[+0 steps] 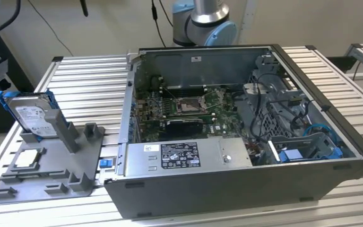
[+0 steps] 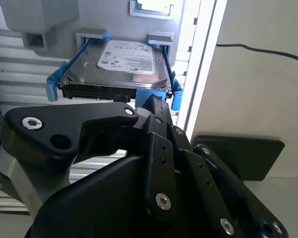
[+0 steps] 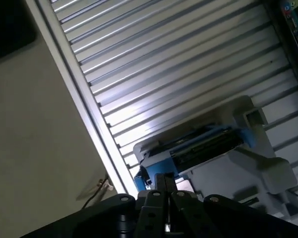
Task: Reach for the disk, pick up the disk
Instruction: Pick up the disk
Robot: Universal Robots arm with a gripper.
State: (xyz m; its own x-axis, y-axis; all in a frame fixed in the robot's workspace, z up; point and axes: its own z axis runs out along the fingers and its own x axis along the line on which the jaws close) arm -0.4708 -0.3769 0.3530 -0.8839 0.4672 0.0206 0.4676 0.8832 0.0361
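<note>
Slatted metal counter (image 1: 87,75). An open computer case (image 1: 232,189) takes up its middle and the side at the exterior view's right.

A grey fixture (image 1: 49,165) sits by the counter edge at the exterior view's left, just beside the case.

The disk (image 1: 33,116) stands on edge in the fixture's slot at the fixture's far end, close to that same counter edge. It leans a little, label face out, with the blue frame around it. It looks fully seated and not lifted.

In both wrist views the hand (image 2: 151,104) points at the near end of the disk (image 2: 124,64). In the first wrist view the hand (image 3: 164,179) has its fingers drawn together with no gap showing, and nothing is held between them. The tips sit near the blue frame of the disk (image 3: 203,144), and I cannot tell whether they touch it.

A small square chip (image 1: 29,158) lies flat on the fixture nearer the counter's front edge, apart from the disk. It is not the target.

Step, as a judgement: this is the reach, late in the approach, and the grasp is not made.

The next move calls for spreading the fingers wide enough to straddle the disk's thickness and lining up square to its top edge. The grip should land on the body or frame, clear of the fixture's posts, and the pull should run straight along the slot so the frame doesn't bind.
</note>
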